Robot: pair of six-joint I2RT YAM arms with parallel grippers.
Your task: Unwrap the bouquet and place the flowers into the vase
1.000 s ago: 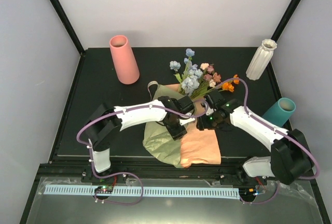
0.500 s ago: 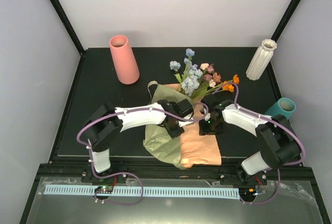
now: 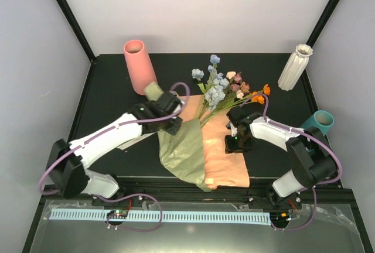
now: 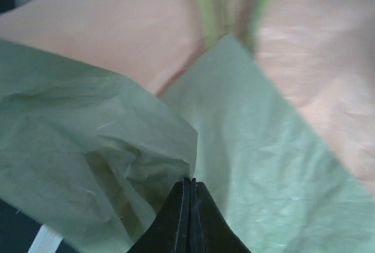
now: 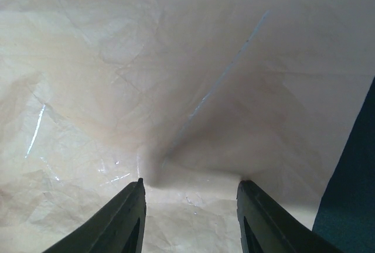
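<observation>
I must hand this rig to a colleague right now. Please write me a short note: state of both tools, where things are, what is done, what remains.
Left tool: shut on the olive side of the paper sheet, at its left part.
Right tool: open, fingertips pressing on the peach side.
Flowers lie across the sheet's far end.
White ribbed vase stands far right, no flowers in it.
Done: wrap partly spread open.
Left: free the flowers, put them in the vase.
</observation>
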